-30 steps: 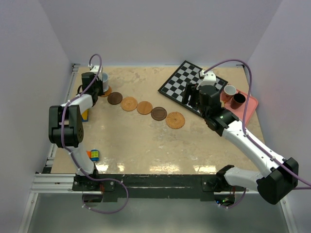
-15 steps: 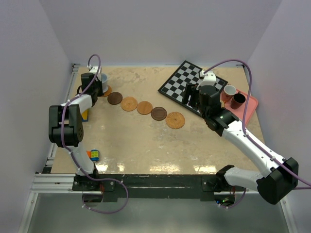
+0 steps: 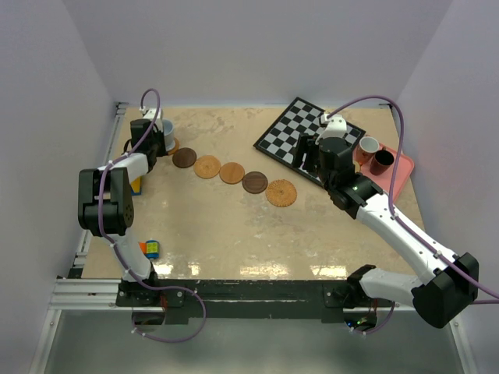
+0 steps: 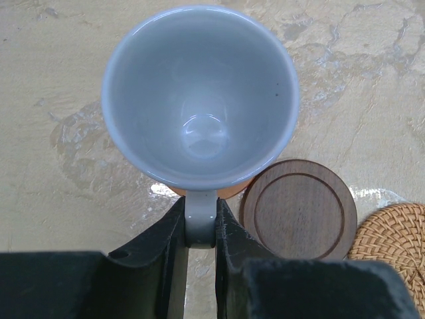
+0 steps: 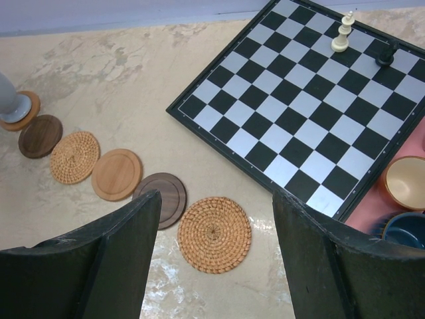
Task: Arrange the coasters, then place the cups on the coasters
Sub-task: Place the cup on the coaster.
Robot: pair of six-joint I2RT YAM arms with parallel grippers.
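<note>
Seating pale blue cup (image 4: pixel 199 100) on end coaster (image 5: pixel 25 114)
Left gripper (image 4: pixel 199 222) pinching cup handle; right gripper (image 5: pixel 216 199) spread, empty; best centre cup before letting go

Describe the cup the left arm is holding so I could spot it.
At the table's far-left corner, a curved row of coasters ends at an orange one. The pale cup there, pinched at its handle by the left gripper, is the only cup seen off the pink tray.
</note>
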